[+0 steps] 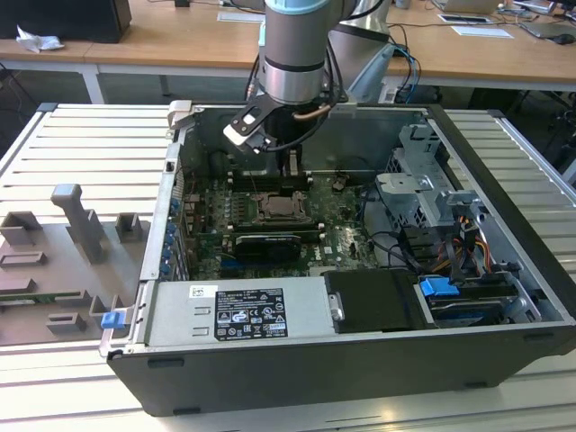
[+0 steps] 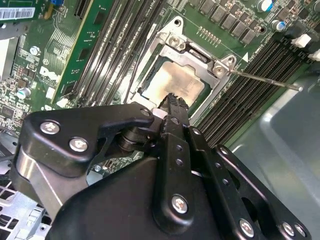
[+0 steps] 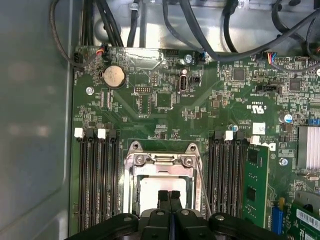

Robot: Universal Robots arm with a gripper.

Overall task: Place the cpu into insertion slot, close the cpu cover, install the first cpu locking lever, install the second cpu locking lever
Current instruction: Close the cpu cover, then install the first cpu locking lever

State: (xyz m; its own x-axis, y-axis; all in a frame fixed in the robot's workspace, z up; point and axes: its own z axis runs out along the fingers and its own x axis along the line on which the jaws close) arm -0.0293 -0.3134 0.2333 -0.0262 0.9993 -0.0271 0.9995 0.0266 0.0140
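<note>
Looking through the first wrist view, I see the cpu [image 3: 150, 191] seated flat in the slot [image 3: 134, 146], pale top up. The cover [image 3: 133, 187] lies down around it, so the chip shows through the window. The end effector [image 3: 170, 196] hangs right over the chip with its two fingers pressed together and nothing between them. From here I also get the coin cell [image 3: 113, 76] and the memory slots [image 3: 95, 175] flanking the slot on both sides.

The second wrist view adds a thin lever [image 2: 262, 80] that runs out from a screw at the cover's corner, angled away from the frame and across the memory slots. The exterior view gives me the wider scene: the arm [image 1: 292, 54] reaches down into the open case [image 1: 315, 382] on the bench [image 1: 90, 144], with the slot mid-board.

In both wrist views the fingers cover one edge of the chip, and I cannot tell whether the tips touch the metal. The slot's contacts are hidden beneath the chip.

The cpu is square, so it has no long axis. Its edges run parallel to the memory slots.
</note>
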